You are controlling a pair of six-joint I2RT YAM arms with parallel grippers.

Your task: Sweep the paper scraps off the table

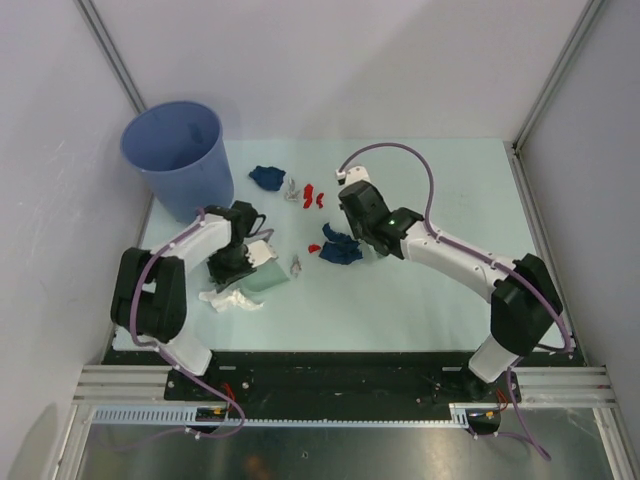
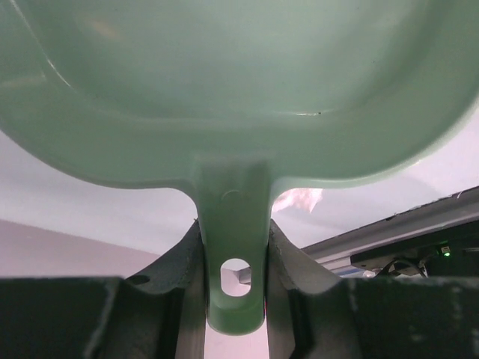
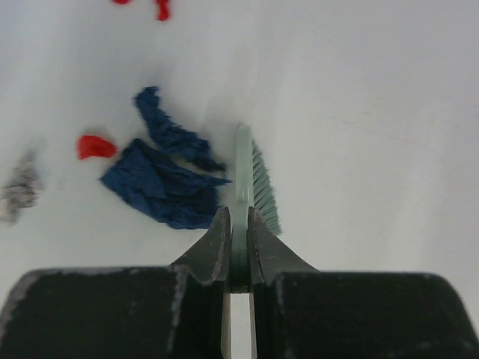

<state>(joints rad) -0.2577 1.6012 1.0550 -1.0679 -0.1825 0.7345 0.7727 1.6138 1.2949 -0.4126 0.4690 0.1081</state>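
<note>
The paper scraps lie mid-table: a dark blue wad point(image 1: 340, 250) point(image 3: 161, 187), a red bit point(image 1: 314, 247) point(image 3: 95, 146) and a grey bit point(image 1: 296, 265) point(image 3: 21, 187). Farther back are another dark blue wad point(image 1: 267, 177), a grey scrap point(image 1: 291, 190) and red scraps point(image 1: 312, 194). A white wad point(image 1: 232, 298) lies by the left arm. My right gripper point(image 1: 362, 238) point(image 3: 238, 224) is shut on the mint-green brush point(image 3: 251, 179), whose bristles stand just right of the blue wad. My left gripper point(image 1: 232, 262) point(image 2: 233, 247) is shut on the handle of the mint-green dustpan point(image 1: 268, 276) point(image 2: 239, 75).
A blue bucket point(image 1: 180, 155) stands at the back left corner of the pale green table point(image 1: 430, 300). White walls and metal corner rails enclose the table. The dustpan fills most of the left wrist view.
</note>
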